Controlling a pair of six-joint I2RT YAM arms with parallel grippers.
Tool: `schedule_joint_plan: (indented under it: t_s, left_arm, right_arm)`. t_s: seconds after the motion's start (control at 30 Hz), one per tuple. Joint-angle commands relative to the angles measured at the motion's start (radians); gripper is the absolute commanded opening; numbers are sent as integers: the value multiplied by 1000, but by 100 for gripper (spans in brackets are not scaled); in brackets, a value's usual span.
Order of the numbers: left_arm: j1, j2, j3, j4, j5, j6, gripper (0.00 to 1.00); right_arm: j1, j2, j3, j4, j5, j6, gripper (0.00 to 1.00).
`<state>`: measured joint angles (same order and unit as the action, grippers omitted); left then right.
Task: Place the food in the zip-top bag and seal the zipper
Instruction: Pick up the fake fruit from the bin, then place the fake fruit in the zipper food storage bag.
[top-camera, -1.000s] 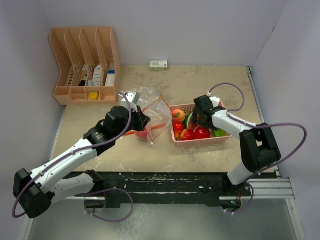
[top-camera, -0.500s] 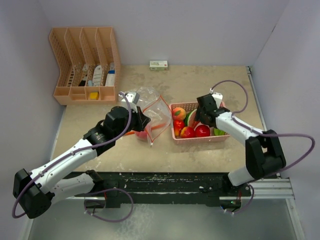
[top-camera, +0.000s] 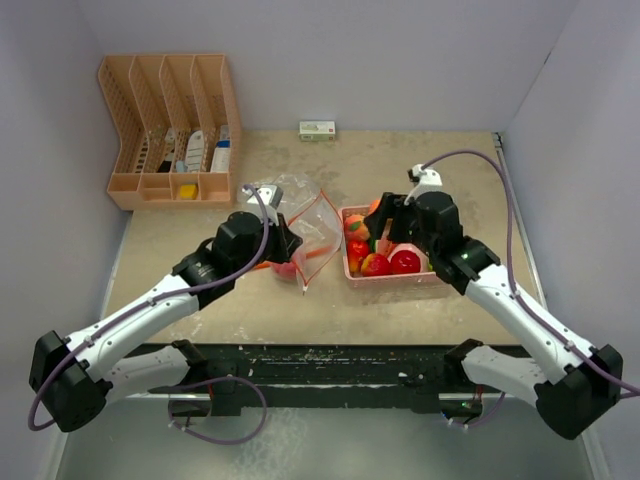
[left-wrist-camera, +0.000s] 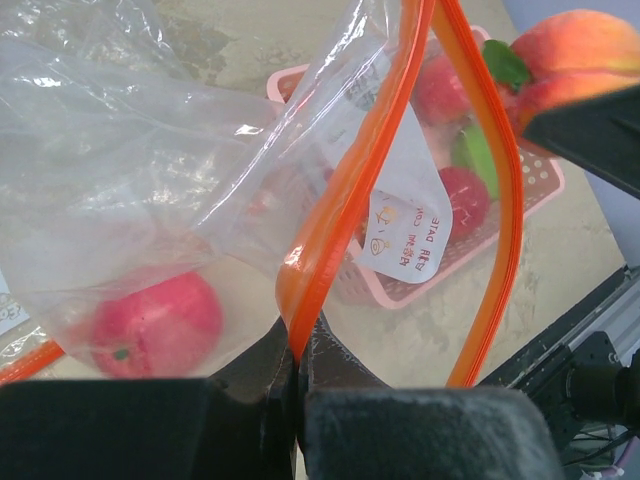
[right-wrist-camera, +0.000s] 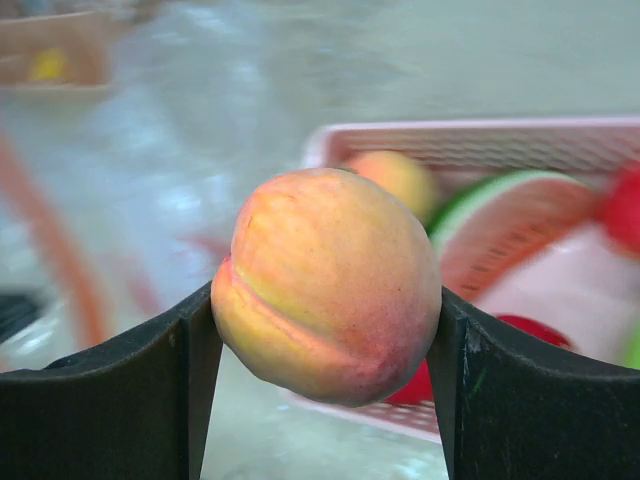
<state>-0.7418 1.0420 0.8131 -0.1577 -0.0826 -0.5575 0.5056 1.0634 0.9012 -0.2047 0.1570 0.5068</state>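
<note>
Peach (right-wrist-camera: 325, 270) has left the pink basket (top-camera: 395, 278) since a second ago. My right gripper (right-wrist-camera: 326, 325) now clenches it by both flanks, raised over the basket's left end beside the bag's mouth. It is glossy, orange blushing red. My left gripper (left-wrist-camera: 297, 365) pinches the zip-top bag (left-wrist-camera: 150, 180) by its orange zipper (left-wrist-camera: 340, 190), with a red apple (left-wrist-camera: 155, 325) inside. The bag's white label (left-wrist-camera: 405, 225) seems mirrored, so I cannot read it.
</note>
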Motion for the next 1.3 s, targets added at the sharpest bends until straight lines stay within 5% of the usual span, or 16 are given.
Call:
schedule_joint_plan:
  t_s: [0.0,0.3,0.7,0.97,1.13,1.27]
  left_arm:
    - [2,18,12,41,-7,-6,0]
    - [3,27,9,49,-4,-16,0]
    - [1,46,26,69,11,-16,0]
    - [3,42,56,68,20,-9,0]
    - [2,63,80,71,23,0,0]
    - [2,84,98,88,27,5,0]
  right_arm:
    - [117,-46,31,214,-269,-38,32]
    - [198,-25,-14,545,-497,40,33]
    - [223,156,59,437,-365,44,35]
    - [224,208,143,297,-194,14,63]
    - [226,183,156,246,-157,-13,99]
    - [228,174,173,199,-159,-42,99]
